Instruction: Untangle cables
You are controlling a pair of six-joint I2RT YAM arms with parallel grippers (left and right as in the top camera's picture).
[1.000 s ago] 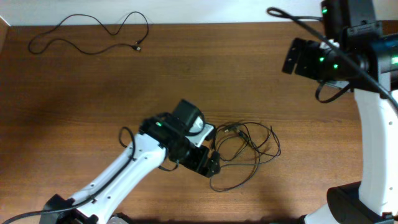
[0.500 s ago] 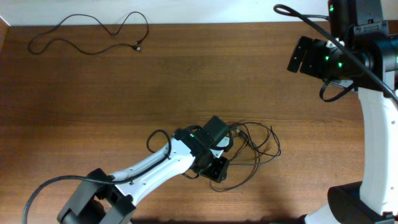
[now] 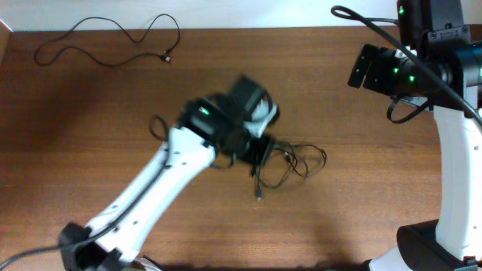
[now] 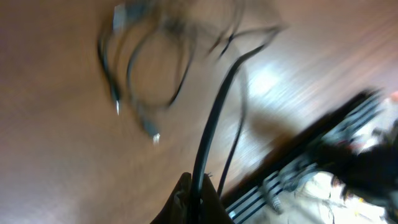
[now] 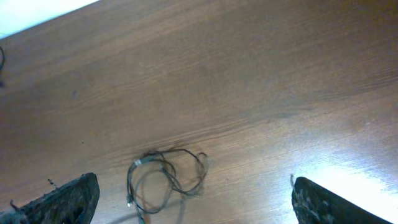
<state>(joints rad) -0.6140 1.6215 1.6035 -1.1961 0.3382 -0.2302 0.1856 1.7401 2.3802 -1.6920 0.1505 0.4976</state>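
Note:
A tangle of thin black cables [image 3: 297, 159] lies on the wooden table right of centre, with a plug end [image 3: 258, 197] trailing toward the front. My left gripper [image 3: 260, 153] is at the tangle's left edge, blurred by motion. In the left wrist view the left gripper [image 4: 199, 194] is shut on one black cable [image 4: 214, 118], which runs in a bend from the fingertips to the blurred tangle [image 4: 146, 74]. A separate cable [image 3: 113, 47] lies loose at the back left. My right gripper [image 3: 360, 68] hangs open high at the back right, and its view looks down on the tangle [image 5: 163, 176].
The right arm's white base [image 3: 452, 173] stands along the right edge, with its thicker black cable [image 3: 361, 22] looping above. The left arm [image 3: 151, 196] stretches diagonally from the front left corner. The table's back edge [image 3: 226, 28] meets a white surface.
The left gripper has closed on a cable and swung up and back toward the table's middle. The tangle has been dragged left and drawn tighter. The right arm has barely moved.

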